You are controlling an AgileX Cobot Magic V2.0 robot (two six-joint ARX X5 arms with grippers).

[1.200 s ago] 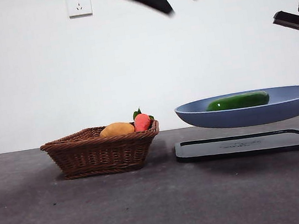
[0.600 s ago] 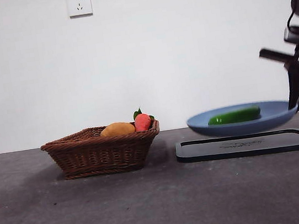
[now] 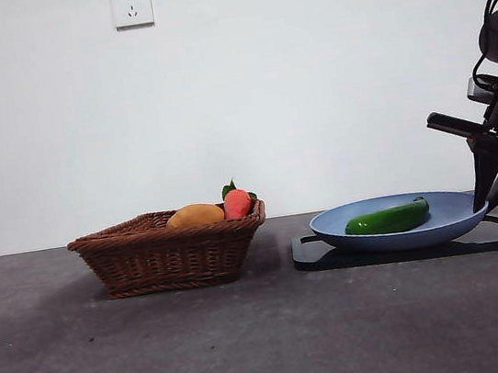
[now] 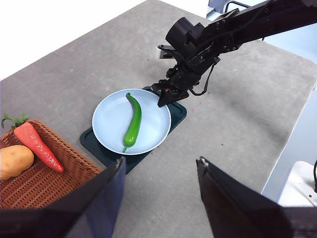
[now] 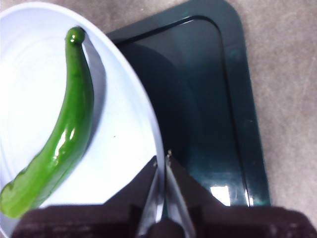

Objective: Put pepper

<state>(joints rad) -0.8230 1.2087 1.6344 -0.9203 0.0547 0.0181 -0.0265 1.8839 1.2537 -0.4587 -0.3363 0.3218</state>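
Observation:
The dark-green pepper (image 3: 388, 219) lies in the blue plate (image 3: 368, 242), which sits on the black tray (image 3: 333, 258). My right gripper (image 3: 496, 193) is at the plate's right edge, shut on its rim; the right wrist view shows the jaws (image 5: 162, 161) pinching the rim of the plate (image 5: 129, 124), with the pepper (image 5: 59, 139) beside them. My left gripper (image 4: 161, 163) is open and empty, high above the table, looking down on the plate (image 4: 111, 106), the pepper (image 4: 132, 121) and the right gripper (image 4: 166, 96).
A brown wicker basket (image 3: 170, 253) stands left of the tray, holding a yellow-orange potato (image 3: 195, 215) and a long red-orange carrot with green leaves (image 3: 237, 203). The grey table's edge runs on the far side of the right arm in the left wrist view.
The right gripper has lowered the plate with the pepper from the air down onto the black tray. The left gripper has risen out of the front view.

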